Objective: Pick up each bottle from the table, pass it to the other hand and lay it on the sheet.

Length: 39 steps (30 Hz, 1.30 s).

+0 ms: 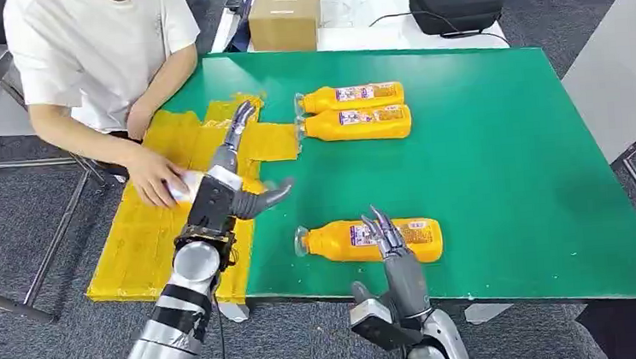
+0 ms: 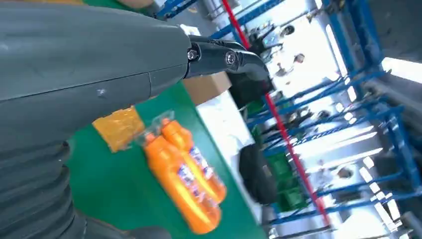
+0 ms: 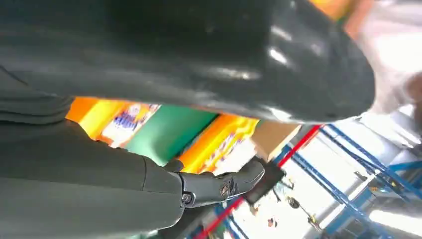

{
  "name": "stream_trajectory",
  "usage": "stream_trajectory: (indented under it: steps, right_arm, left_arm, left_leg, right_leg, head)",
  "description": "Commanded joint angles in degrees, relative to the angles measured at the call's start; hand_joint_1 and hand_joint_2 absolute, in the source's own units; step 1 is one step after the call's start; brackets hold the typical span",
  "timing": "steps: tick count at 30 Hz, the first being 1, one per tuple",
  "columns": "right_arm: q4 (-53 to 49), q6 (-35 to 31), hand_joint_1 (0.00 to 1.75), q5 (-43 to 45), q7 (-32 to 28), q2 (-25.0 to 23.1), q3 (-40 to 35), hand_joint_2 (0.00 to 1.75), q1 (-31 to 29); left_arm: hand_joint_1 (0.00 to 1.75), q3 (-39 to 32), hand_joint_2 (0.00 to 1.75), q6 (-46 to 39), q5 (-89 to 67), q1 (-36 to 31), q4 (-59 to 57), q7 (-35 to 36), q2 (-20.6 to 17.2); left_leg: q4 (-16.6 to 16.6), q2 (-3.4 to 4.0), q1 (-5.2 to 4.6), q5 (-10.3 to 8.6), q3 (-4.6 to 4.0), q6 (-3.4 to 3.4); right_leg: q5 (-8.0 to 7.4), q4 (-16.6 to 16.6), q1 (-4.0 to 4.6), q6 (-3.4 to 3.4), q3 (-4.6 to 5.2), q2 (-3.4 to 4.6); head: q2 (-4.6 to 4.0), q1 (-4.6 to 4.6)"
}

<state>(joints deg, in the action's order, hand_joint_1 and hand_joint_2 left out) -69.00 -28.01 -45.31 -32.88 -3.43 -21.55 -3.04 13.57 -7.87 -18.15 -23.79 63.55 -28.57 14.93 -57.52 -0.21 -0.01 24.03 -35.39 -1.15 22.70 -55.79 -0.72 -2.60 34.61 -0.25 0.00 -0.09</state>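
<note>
A: Three bottles on the tabletop (image 1: 499,131): two near far edge, nearest bottle (image 1: 369,241) by near edge, under right hand (image 1: 392,255), fingers spread, holding nothing
B: Left hand (image 1: 233,182)?
A: Empty, fingers apart, over yellow sheet (image 1: 143,236). Pickup step; nxt needs fingers closing round it

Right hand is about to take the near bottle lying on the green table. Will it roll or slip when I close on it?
The near bottle lies on its side on smooth green table, so a nudge from the right hand could probably roll it. It looks full of orange liquid, so likely fairly heavy. Its glossy plastic and label may be slippery; grip around the body, not the narrow neck.
</note>
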Motion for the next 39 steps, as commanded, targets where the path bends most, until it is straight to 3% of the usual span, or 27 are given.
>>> stream_trajectory:
  steps: [1,7,16,25,33,39]
  right_arm:
    - [3.2,-3.1,0.0,-11.4,9.0,9.5,1.5,1.75,-6.6]
    - [5.3,5.2,0.0,-14.7,14.8,14.1,4.6,1.75,-8.1]
    - [15.7,11.3,0.0,-16.3,16.5,15.2,0.5,1.75,-14.5]
    - [15.5,11.3,0.0,-16.6,17.1,15.1,0.1,1.75,-14.2]
    - [25.0,11.3,0.0,-14.9,16.0,10.1,-1.7,1.75,-16.4]
    - [26.5,10.8,0.0,-14.6,15.9,9.9,-2.1,1.75,-17.3]
  left_arm:
    - [0.0,1.1,1.75,-3.4,12.0,9.6,15.8,-0.3,-1.2]
    - [0.0,1.9,1.75,-9.7,14.0,15.6,21.1,1.3,-1.8]
    - [0.0,1.9,1.75,-14.2,12.6,13.9,19.0,0.8,-2.3]
    - [0.0,2.2,1.75,-14.5,12.2,14.0,18.8,1.0,-2.2]
    - [0.0,3.1,1.75,-15.0,11.1,13.8,16.3,1.2,-2.1]
    - [0.0,3.2,1.75,-15.0,11.2,13.6,16.2,1.2,-2.2]
  left_leg:
    - [0.0,0.18,-0.02,0.1,0.25,0.02]
    - [0.0,0.14,-0.11,0.17,0.36,0.01]
    - [0.0,0.12,-0.1,0.05,0.14,0.02]
    - [0.0,0.07,-0.09,0.08,0.23,0.01]
    - [0.1,0.11,-0.04,0.07,0.26,0.03]
    - [0.1,0.1,-0.05,0.09,0.38,0.05]
  right_leg:
    - [0.04,0.1,-0.01,0.04,-0.2,0.18]
    - [0.12,0.0,-0.09,0.05,-0.31,0.14]
    - [0.0,0.1,-0.07,0.05,-0.11,0.12]
    - [0.07,0.0,-0.06,0.06,-0.2,0.08]
    - [0.02,0.1,-0.01,0.08,-0.24,0.1]
    - [0.05,0.1,-0.02,0.1,-0.3,0.1]
  head:
    - [0.0,0.02]
    - [0.0,0.02]
    - [0.0,0.02]
    - [0.0,0.04]
    - [0.0,0.02]
    - [0.0,0.02]
